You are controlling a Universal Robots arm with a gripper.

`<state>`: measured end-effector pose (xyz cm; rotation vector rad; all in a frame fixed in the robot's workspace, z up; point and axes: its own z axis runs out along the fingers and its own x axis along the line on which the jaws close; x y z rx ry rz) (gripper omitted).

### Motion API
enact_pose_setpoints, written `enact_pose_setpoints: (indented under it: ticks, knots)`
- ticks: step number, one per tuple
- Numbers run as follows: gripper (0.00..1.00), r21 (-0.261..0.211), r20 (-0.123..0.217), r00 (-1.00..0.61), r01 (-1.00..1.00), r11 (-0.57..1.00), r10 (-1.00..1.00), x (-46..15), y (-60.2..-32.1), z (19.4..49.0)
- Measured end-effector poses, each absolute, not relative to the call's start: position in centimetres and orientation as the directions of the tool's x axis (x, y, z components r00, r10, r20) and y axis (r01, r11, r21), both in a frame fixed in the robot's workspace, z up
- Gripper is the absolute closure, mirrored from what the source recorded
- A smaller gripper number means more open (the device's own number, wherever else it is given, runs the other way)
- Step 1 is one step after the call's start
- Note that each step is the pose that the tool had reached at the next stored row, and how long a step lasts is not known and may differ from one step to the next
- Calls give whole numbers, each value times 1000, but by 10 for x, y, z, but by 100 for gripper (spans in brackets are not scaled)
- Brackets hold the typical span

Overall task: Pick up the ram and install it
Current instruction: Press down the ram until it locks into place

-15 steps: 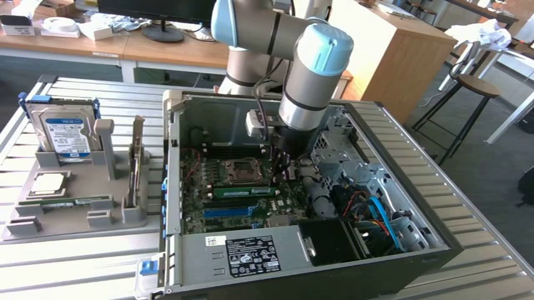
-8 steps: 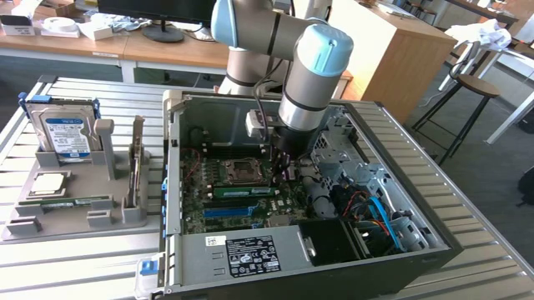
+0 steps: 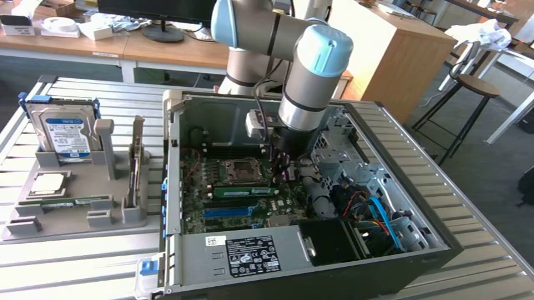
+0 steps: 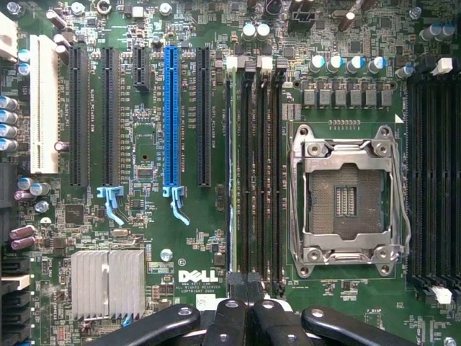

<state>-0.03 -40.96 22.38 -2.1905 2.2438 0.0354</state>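
1. Inside the open case [image 3: 174, 125], the exterior view shows the arm [image 3: 313, 69] reaching straight down, with the gripper [image 3: 282, 170] low over the motherboard [image 3: 196, 209] and its tip just beside the ram [image 3: 242, 190], a green stick lying lengthwise in a slot
2. Looking straight down, the wrist view shows what the exterior view cannot: the ram [image 4: 230, 166] edge-on as a thin pale line in the memory slot nearest the blue slot [image 4: 171, 115], with empty dark slots between it and the open socket [image 4: 346, 191]
3. The gripper [image 4: 241, 285] has its fingers drawn together at one end of the ram; whether they press on it I cannot tell
4. Only the exterior view takes in the surroundings: a grey tray [image 3: 75, 225] on the slatted table [image 3: 84, 269] at that view's left, holding a second stick [image 3: 67, 201] lying flat, an upright hard drive [image 3: 67, 128] and an upright card [image 3: 136, 156]
5. The wrist view adds a ribbed heat sink [image 4: 108, 281] near the blue slot's latch end
6. From the exterior view the arm's lower part leaves the fingertips and the socket in view, and cables crowd the case at that view's right
7. The ram's chips and the slot latches are too small to make out
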Motion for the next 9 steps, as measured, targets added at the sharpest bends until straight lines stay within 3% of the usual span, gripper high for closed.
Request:
enact_pose_setpoints:
  ticks: [9]
  knots:
    - [90, 12, -20, -24, -1000, 24, -1000, 0, -410, 223]
